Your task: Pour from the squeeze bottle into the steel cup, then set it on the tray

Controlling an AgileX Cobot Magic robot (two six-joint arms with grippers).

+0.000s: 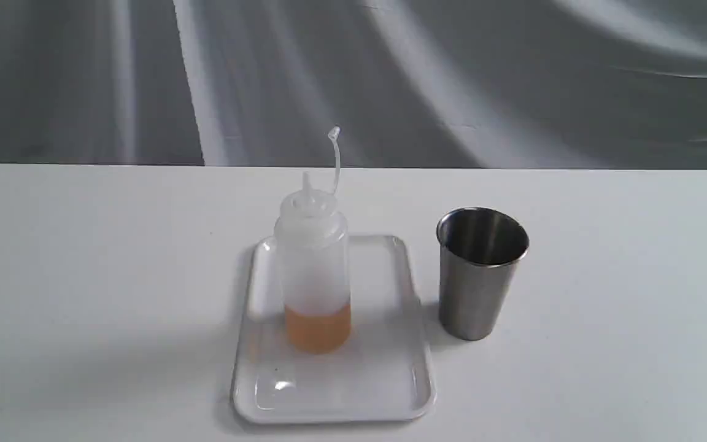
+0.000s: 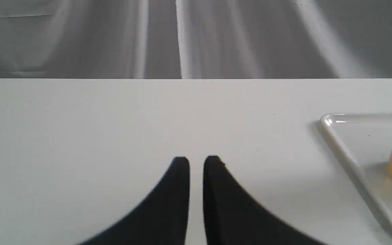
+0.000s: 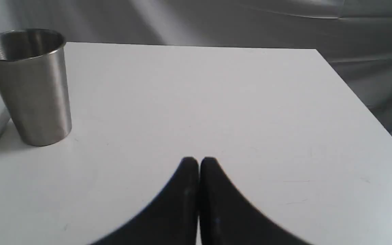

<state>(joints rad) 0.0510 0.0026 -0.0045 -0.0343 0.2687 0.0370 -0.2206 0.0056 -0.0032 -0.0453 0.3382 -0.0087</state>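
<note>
White table (image 1: 83,276) before grey drapes: squeeze bottle (image 1: 315,270) upright on the tray (image 1: 384,380), steel cup (image 1: 481,273) just beside the tray. Both grippers, left gripper (image 2: 196,162) with a slit between its jaws and right gripper (image 3: 198,163) pressed closed, hold nothing. The task looks finished or unstarted; pouring would first need a grasp on the bottle.

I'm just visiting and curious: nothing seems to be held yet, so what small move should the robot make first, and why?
Probably the left gripper should open and reach toward the squeeze bottle. The bottle stands upright on the tray with amber liquid in it, ungrasped, and the steel cup waits beside the tray. Both grippers hold nothing, and the right gripper is shut.
</note>
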